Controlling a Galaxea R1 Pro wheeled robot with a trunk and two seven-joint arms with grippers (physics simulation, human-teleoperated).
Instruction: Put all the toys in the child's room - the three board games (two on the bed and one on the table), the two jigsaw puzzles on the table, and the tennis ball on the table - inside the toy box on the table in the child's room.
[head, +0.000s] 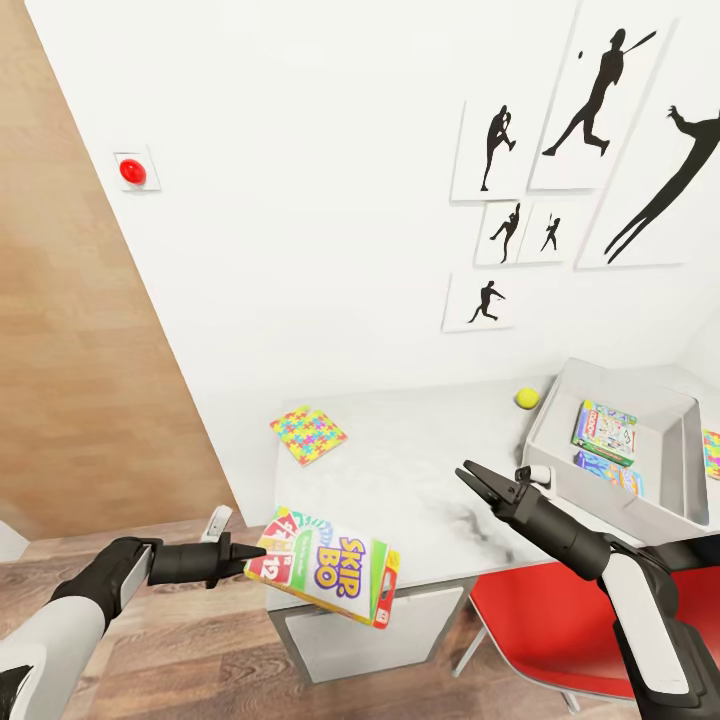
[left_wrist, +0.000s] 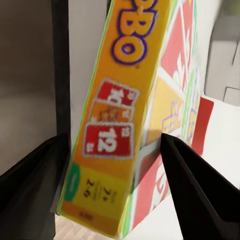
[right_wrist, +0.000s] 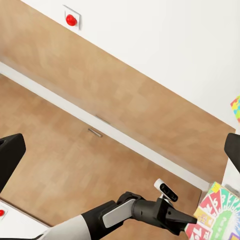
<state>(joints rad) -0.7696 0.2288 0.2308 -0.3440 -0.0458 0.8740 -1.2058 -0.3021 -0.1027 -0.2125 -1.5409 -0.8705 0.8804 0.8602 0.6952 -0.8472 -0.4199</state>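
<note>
At lower left the left pincer (head: 252, 556) pinches the SKIP-BO box (head: 330, 566) past the table (head: 420, 490) edge, a jigsaw puzzle (head: 308, 433) beyond, bare tabletop mid-frame, the right pincer (head: 482, 482) splayed wide beside the toy box (head: 560, 440).

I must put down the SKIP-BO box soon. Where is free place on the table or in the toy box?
The table is bare between the jigsaw puzzle, the tennis ball and the toy box. The right claw hovers there. Inside the box, two board games crowd the middle; bare floor shows beyond them.
</note>
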